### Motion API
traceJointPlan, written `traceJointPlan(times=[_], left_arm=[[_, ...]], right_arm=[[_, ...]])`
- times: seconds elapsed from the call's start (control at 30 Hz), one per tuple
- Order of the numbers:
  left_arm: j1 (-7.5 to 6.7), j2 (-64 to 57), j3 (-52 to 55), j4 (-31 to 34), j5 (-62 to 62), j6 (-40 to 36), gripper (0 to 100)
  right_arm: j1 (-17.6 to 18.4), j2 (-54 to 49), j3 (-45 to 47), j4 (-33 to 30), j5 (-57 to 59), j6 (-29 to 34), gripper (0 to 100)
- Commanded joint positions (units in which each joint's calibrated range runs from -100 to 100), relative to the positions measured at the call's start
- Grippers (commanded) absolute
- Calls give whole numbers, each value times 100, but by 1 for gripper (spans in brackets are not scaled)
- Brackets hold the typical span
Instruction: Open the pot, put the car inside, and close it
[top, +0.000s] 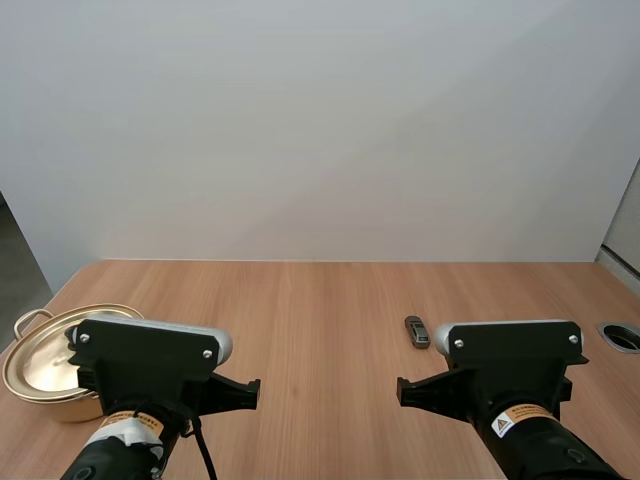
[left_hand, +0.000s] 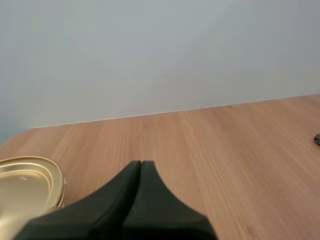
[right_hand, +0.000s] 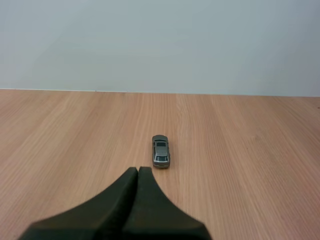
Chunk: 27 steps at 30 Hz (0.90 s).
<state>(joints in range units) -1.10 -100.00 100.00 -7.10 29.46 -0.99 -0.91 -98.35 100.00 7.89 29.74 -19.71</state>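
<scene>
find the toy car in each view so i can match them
High view: car on the table, right of centre.
Left wrist view: likely the car, a dark speck far across from the pot.
Right wrist view: car just ahead of the right gripper.
Shared landmark: the table's far edge.

wooden table (top: 330, 320); round metal-rimmed hole (top: 622, 336) near its right edge

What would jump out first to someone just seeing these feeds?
The shiny gold pot at the left edge of the table, beside the left arm, catches the eye first. Next comes the small grey car, alone on the wood just ahead of the right hand, which is shut.
</scene>
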Motion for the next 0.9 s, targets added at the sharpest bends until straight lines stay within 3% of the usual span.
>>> traceJointPlan(times=[0.0,0.47,0.63,0.87], left_arm=[[1,0,0,6,-1,-1,0],[1,0,0,6,0,-10,0],[1,0,0,255,-36,-9,0],[1,0,-1115,532,-2423,111,0]], right_arm=[[5,-2,0,-2,-4,-1,0],[5,-2,0,11,-3,-1,0],[5,-2,0,860,-3,-1,0],[5,-2,0,1245,-3,-1,0]])
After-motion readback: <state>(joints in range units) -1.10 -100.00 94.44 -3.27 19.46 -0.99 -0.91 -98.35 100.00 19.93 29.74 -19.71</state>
